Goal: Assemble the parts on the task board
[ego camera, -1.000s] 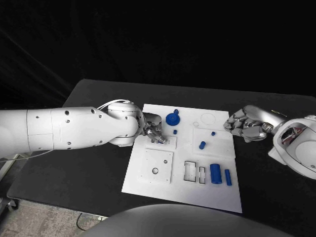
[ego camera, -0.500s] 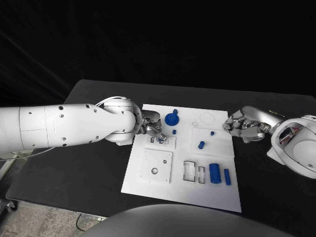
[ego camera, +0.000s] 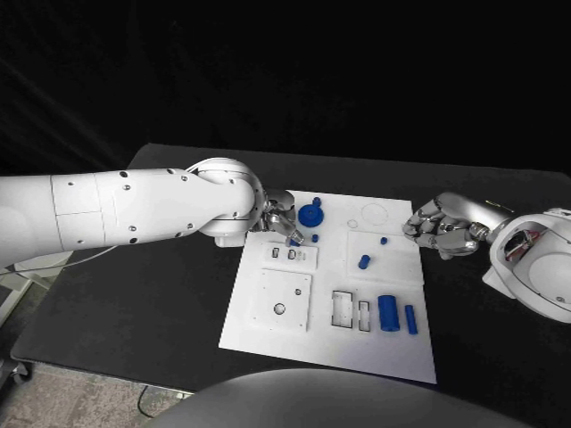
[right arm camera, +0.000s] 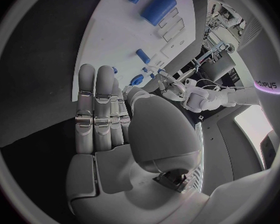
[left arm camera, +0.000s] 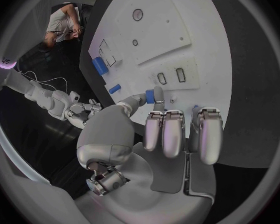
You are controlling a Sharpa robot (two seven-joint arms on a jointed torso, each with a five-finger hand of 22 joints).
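The white task board [ego camera: 267,312] lies in the middle of the table. My left hand [ego camera: 279,221] hovers over its far left part and pinches a small blue part [left arm camera: 150,95] between thumb and a finger, just beyond two small slots [ego camera: 283,254]. A blue round disc [ego camera: 311,214] sits beside that hand. Blue pegs [ego camera: 364,262] stand mid-board. A thick blue cylinder [ego camera: 389,312] and a narrow blue bar [ego camera: 412,319] lie at the near right. My right hand [ego camera: 442,227] rests off the board's right edge, fingers curled in, holding nothing.
Two rectangular recesses [ego camera: 352,309] lie left of the cylinder, and a square plate with a hole [ego camera: 279,308] sits at the near left. A round recess [ego camera: 375,214] marks the far right corner. Bare black table [ego camera: 169,294] surrounds the board.
My left hand has drawn back from the two slots toward the board's far edge, uncovering them, still pinching the small blue part. The right hand has stayed in place.
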